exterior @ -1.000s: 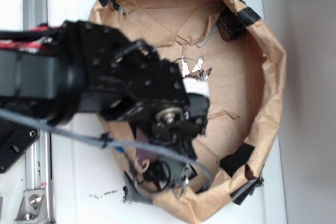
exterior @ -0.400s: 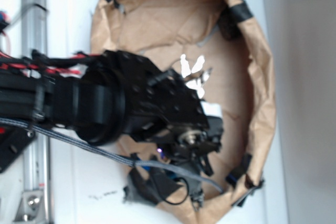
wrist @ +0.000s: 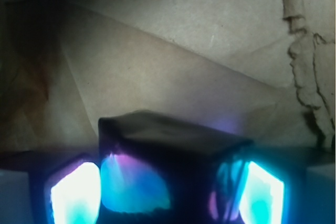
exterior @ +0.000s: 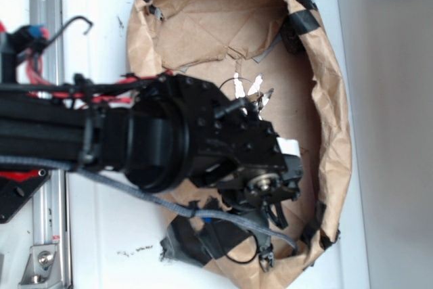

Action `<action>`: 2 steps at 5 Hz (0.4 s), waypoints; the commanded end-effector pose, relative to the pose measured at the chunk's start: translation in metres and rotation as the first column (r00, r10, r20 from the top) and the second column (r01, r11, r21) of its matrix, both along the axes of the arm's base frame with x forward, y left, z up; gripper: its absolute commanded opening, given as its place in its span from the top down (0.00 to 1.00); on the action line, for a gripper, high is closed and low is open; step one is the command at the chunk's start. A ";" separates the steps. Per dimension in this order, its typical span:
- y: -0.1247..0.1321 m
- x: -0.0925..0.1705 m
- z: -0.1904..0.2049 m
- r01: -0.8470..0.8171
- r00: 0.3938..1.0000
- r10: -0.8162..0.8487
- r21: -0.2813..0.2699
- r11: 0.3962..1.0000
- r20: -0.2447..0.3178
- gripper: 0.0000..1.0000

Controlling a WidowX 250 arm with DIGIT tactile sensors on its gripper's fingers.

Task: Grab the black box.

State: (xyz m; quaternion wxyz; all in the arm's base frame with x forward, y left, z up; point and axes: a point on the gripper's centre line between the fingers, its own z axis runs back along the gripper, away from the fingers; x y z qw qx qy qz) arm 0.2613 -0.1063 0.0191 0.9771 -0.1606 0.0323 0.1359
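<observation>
Inside the crumpled brown paper bag (exterior: 335, 133), at six o'clock in the wrist view, the gripper (wrist: 168, 195) pinches the glossy rectangular black box (wrist: 173, 145) between glowing pads (wrist: 76, 195).

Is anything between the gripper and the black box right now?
Nothing visible. In the wrist view the black box sits directly between the two glowing fingers, on bare brown paper. The exterior view hides the box under the arm.
</observation>
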 end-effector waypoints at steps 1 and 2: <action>0.014 0.008 0.004 -0.046 0.997 0.043 0.052 0.998 0.064 1.00; 0.054 0.013 0.044 -0.136 0.978 0.126 0.046 0.990 0.164 1.00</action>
